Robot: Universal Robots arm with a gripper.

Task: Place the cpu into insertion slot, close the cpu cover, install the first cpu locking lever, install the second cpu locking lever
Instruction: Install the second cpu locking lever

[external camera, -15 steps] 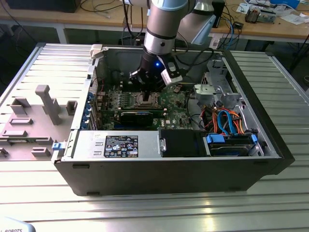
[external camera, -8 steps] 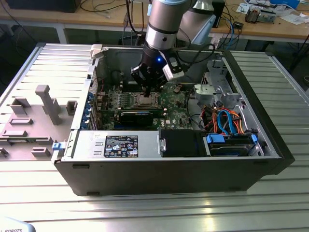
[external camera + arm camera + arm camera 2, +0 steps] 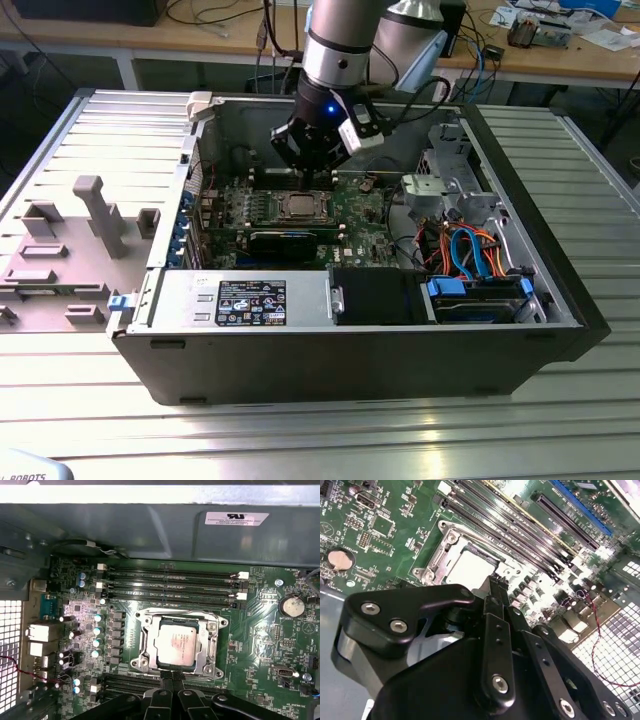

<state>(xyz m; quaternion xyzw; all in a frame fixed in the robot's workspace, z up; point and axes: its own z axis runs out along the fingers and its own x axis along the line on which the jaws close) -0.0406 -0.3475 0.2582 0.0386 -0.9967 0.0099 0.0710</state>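
First wrist view: the cpu (image 3: pixel 176 643), judged light, stiff and fragile, is seated in the insertion slot (image 3: pixel 144 652); fingers (image 3: pixel 166 676) are pressed together beside its edge

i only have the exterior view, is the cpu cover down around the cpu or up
Observer: Down. In the first wrist view the cpu cover lies flat, and the cpu shows through its window.
Operator: where exactly is the end effector
Observer: The end effector has its fingers together, with the tips at one edge of the cover, just off the cpu.
Operator: anything else near the socket
Observer: In the second wrist view a round coin battery sits on the green motherboard.
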